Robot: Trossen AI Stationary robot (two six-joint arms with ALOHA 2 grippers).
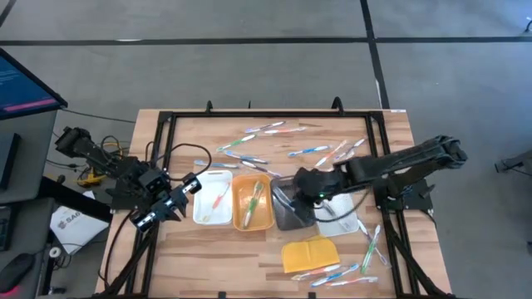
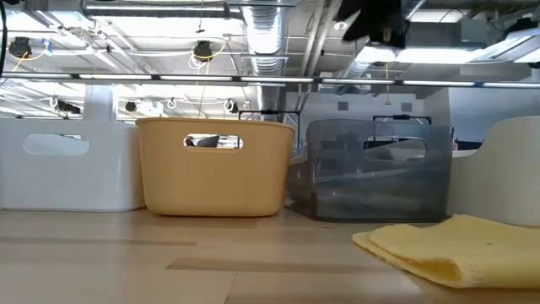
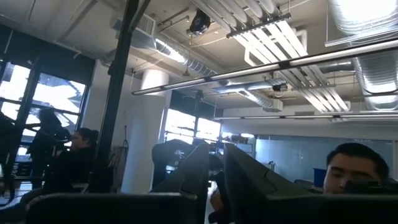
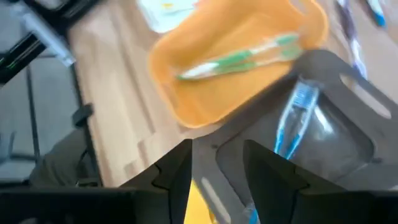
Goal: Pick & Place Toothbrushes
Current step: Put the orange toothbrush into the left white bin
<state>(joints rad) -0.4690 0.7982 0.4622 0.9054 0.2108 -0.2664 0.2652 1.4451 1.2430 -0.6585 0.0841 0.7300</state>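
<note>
Right claw (image 4: 217, 174), fingers spread, hovers above the grey tray (image 4: 323, 124); a blue toothbrush (image 4: 292, 121) lies inside. Left claw (image 1: 170, 203), slightly open, waits at the desk's (image 1: 208, 257) left edge.

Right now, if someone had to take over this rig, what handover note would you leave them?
Right gripper: over the grey tray, fingers apart, nothing between them; a blue toothbrush is inside that tray.
Left gripper: waiting at the table's left edge beside the white tray, holding nothing I can see.
Done: a green toothbrush lies in the orange tray, and one with an orange handle in the white tray.
Left: many loose toothbrushes are scattered behind the trays and more near the yellow pad at the front right.
</note>
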